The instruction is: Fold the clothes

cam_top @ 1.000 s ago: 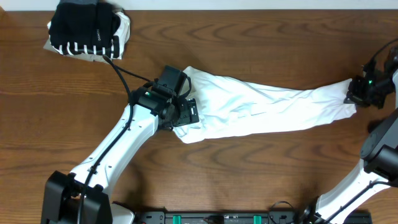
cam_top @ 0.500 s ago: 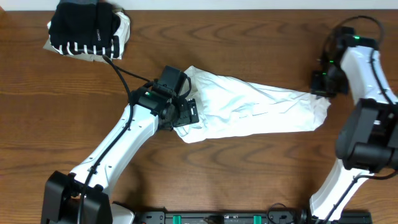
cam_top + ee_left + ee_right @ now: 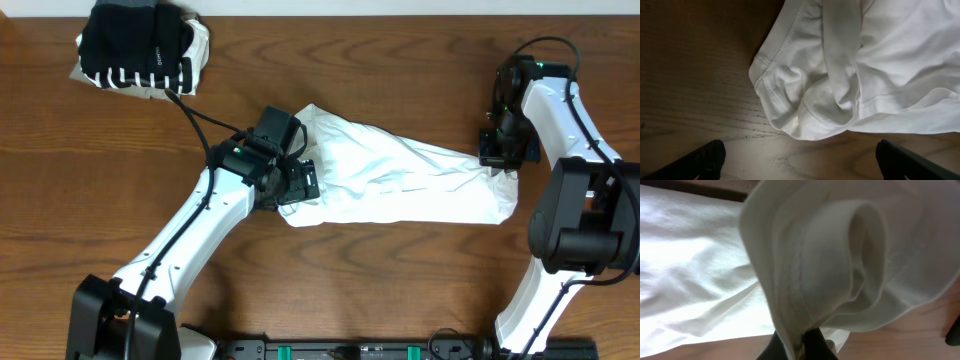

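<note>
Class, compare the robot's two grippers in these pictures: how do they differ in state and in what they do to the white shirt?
The left gripper is open; the right gripper is shut. The left gripper holds nothing and hovers at the left end of the white shirt; the right gripper pinches the shirt's right end, its hem curled over. Both are at the same shirt on the wooden table.

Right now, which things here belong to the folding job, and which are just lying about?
Job: white T-shirt, pinched by the right gripper; open left gripper at its other end; stacked black and striped clothes.
Just there: wooden table; black cable.
</note>
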Controlling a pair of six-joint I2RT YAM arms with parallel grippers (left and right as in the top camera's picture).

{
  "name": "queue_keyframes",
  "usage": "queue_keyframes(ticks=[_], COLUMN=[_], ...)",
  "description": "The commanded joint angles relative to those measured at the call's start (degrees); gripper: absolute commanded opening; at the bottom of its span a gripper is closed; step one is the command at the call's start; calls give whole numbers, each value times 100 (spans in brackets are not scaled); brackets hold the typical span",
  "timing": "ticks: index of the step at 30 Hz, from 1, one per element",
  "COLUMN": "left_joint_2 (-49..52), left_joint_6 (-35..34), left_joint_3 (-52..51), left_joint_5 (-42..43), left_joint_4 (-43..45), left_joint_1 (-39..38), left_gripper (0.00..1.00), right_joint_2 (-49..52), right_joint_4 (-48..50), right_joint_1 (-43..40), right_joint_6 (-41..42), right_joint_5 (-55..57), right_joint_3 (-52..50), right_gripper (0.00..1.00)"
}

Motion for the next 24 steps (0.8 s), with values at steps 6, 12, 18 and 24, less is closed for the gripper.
queue_keyframes(ticks=[6,12,18,24], left_joint_2=[-31,-31,-31,-31], left_joint_6=[-50,-50,-50,-50], left_joint_3=[-74,-72,-72,-72], left_joint_5=[-7,-7,-9,-9], left_joint_4=[-24,37,70,90], left_joint_1=[9,9,9,9], left_gripper=[98,98,98,98], right_joint_2=[-9,-142,-363,-396], right_joint_4=[-138,-136,-175,-365], right_joint_1=[254,442,737,1043], right_joint_6=[372,608,605,605], right_joint_5=[-83,-83,-81,-83], right_joint_3=[-44,-44,-44,-87], right_gripper=[1,1,1,2])
